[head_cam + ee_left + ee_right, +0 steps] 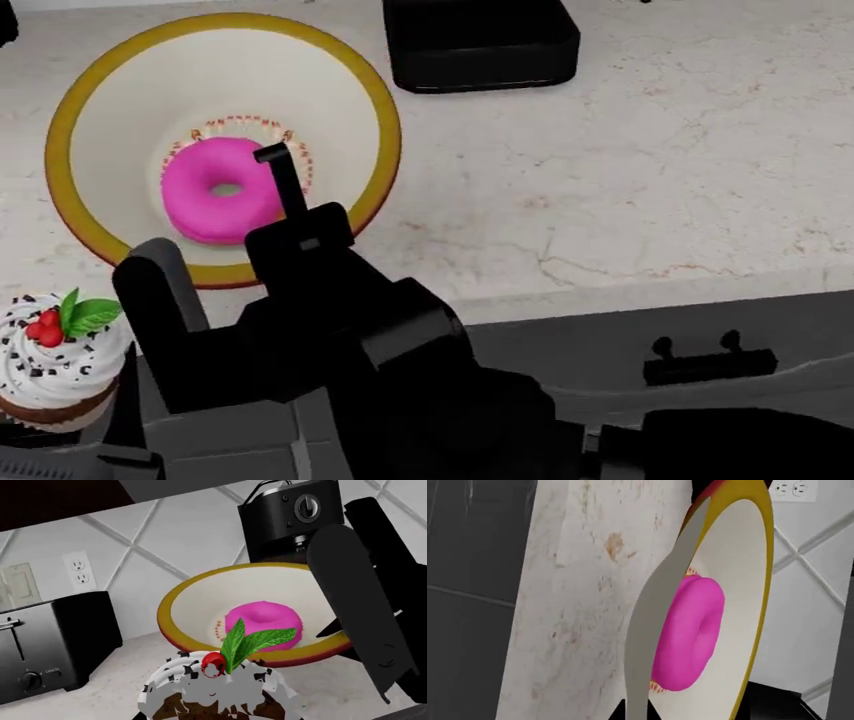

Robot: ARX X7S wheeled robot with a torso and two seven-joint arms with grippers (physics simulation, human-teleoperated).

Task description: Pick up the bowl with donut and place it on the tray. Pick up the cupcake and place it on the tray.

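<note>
Step in hand: taking the bowl and cupcake to the tray. Cupcake already picked up.

- bowl [120, 90] is held above the counter [641, 170] by the right gripper, donut [200, 205] lying flat in its base, a bit toward the robot's side of the bowl's centre.
- right gripper [276, 185] is at the bowl's near rim. One finger [650, 630] reaches inside the bowl wall, just beside the donut. The other finger is outside the wall, opposite it, and the jaws are pinched on the rim.
- The bowl is off the counter.
- cupcake [54, 370] is held upright, nearer the robot than the bowl and to the bowl's left, close to its rim but apart.
- left gripper [363, 595] holds the cupcake, facing the bowl. The cupcake is between its fingers, and its opening can't be read from the wrist view.
- Tray is not in any view. The black appliance [481, 40] behind the bowl to the right is not it, nor is the toaster [47, 640] off to the bowl's left.

Next move, my read: keep a firm pinch on the rim and keep the bowl level so the donut doesn't slide out. Then find the tray before carrying. A one-sided rim grip will want to tip the bowl, so go slow.
</note>
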